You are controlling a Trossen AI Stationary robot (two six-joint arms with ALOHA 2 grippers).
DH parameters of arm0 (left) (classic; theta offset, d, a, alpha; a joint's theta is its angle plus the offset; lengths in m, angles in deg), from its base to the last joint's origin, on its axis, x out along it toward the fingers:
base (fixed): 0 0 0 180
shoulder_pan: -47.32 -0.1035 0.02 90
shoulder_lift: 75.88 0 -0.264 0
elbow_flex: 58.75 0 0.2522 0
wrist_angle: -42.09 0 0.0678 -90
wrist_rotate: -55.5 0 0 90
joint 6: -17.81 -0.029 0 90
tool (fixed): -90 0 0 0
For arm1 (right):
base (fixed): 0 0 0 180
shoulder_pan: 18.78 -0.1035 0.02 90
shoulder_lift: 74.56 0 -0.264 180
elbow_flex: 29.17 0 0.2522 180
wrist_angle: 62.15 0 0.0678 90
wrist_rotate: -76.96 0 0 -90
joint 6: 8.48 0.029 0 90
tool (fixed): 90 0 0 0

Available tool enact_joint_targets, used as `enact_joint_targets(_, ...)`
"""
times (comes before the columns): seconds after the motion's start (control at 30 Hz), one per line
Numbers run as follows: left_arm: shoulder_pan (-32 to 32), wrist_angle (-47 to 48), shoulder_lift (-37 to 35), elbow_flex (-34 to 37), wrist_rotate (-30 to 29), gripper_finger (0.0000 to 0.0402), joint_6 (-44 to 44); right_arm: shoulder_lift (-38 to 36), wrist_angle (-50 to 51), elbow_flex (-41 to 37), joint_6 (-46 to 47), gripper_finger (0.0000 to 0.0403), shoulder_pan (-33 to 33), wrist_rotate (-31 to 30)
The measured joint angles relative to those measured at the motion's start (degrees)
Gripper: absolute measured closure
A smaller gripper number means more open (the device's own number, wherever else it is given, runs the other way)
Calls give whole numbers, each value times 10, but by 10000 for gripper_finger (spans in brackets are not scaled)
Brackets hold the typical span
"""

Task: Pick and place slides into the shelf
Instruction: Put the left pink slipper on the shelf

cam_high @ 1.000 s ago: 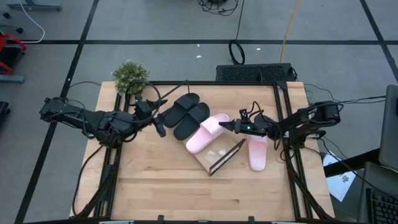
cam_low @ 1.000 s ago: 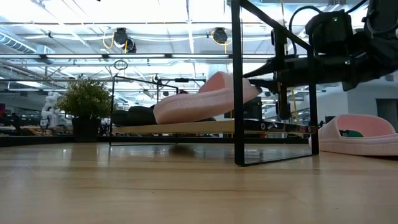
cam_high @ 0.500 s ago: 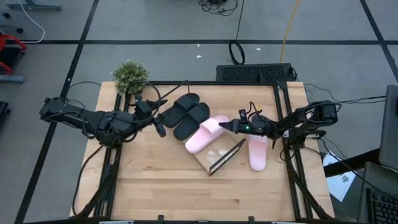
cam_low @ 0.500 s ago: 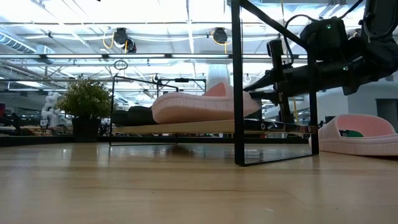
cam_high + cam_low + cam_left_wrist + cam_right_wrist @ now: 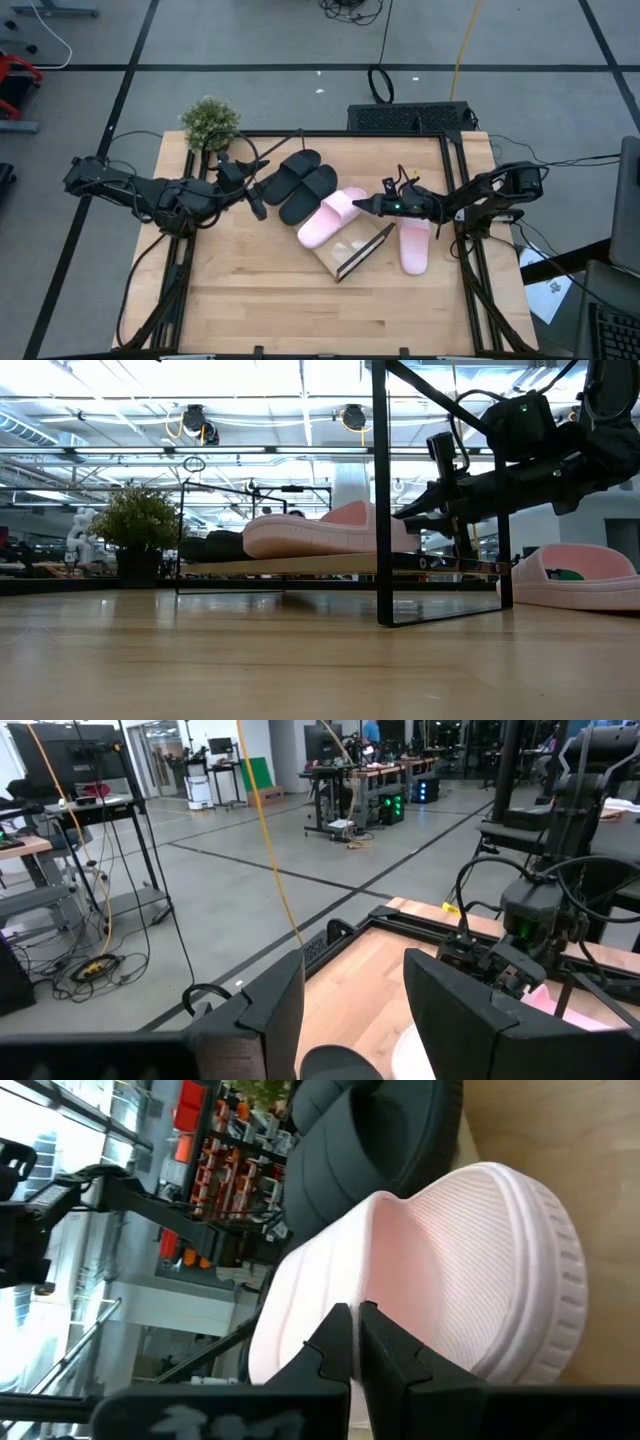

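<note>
A pale pink slide [image 5: 330,217] lies on the shelf [image 5: 347,252], a light-wood board with black wire frames [image 5: 380,490]. My right gripper [image 5: 356,205] is shut, with its tips at this slide's strap. The black pair [image 5: 300,185] sits just beyond it toward the far left. The second pink slide [image 5: 414,245] rests sole down on the table at the right. My left gripper [image 5: 258,207] hangs open and level beside the black pair, touching nothing. My right gripper [image 5: 352,1320] has its shut fingertips against the ribbed strap [image 5: 400,1270] of the pink slide, at the slide's right-hand end [image 5: 405,525]. The fingers come nearly level from the table's right. Whether they hook under the strap I cannot tell. The slide lies flat on the shelf board [image 5: 300,564].
A small potted plant [image 5: 210,122] stands at the table's far left corner. Black frame rails run along the table's left and right edges. The near half of the wooden tabletop [image 5: 260,300] is bare.
The pink slide's right-hand end, raised a second ago, has sunk, and the slide now lies level on the shelf board. My right gripper has gone down a little with it and tipped its fingers slightly downward, staying shut.
</note>
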Motion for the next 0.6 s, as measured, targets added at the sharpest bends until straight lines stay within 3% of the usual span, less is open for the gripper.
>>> enact_joint_targets(0.6, 0, 0, 0, 0, 0, 225, 0, 0, 18, 21, -26, 403, 0, 32)
